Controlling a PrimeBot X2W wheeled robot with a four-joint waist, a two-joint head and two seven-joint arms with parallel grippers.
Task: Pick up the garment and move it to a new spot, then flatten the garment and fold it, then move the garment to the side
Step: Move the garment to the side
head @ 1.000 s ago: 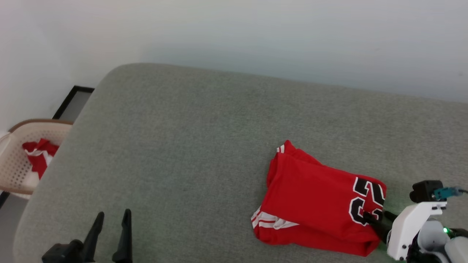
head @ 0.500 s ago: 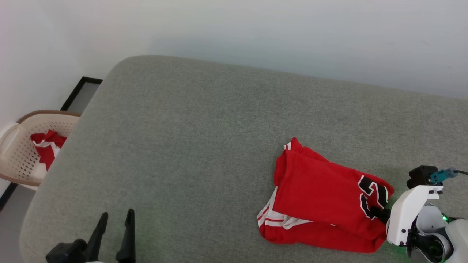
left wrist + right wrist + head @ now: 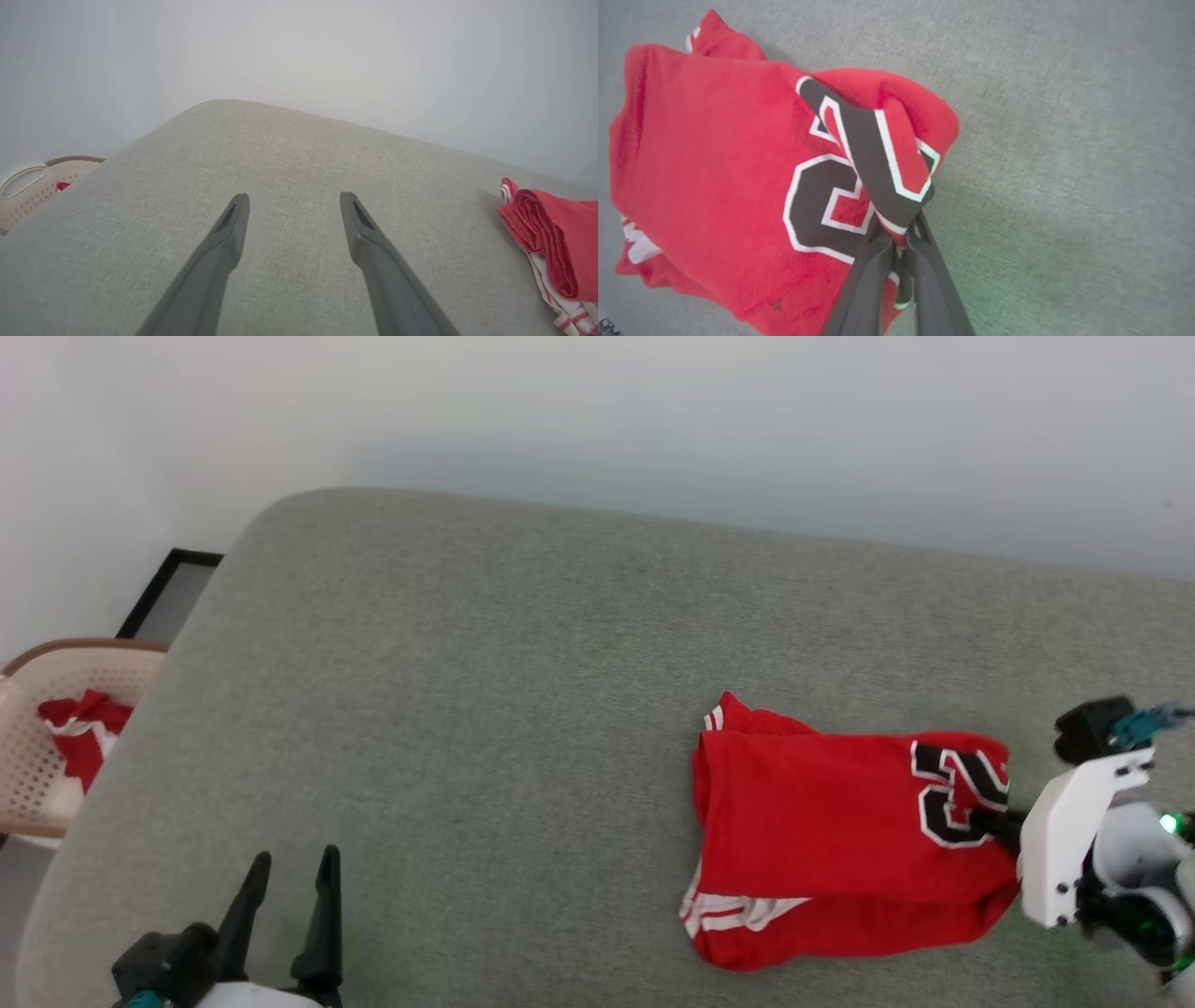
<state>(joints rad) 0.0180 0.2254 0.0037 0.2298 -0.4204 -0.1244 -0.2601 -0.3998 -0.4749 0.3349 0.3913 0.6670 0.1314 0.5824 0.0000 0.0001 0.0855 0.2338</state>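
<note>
The garment is a folded red jersey with black-and-white lettering, lying on the grey cushion at the right. My right gripper is shut on its lettered right edge, and the right wrist view shows the garment with that gripper pinching the cloth, which bunches upward at the fingers. White striped trim pokes out at the garment's lower left. My left gripper stands open at the lower left, holding nothing. In the left wrist view that gripper hovers over bare cushion, and the garment lies far right.
The grey cushion spans most of the view, with a pale wall behind. A beige perforated basket stands beyond the cushion's left edge and holds a smaller red-and-white cloth. A black frame lies on the floor nearby.
The right gripper has pulled the garment's lettered edge up and away, turning the jersey more level in the view. The camera shifted slightly. The left gripper stays put.
</note>
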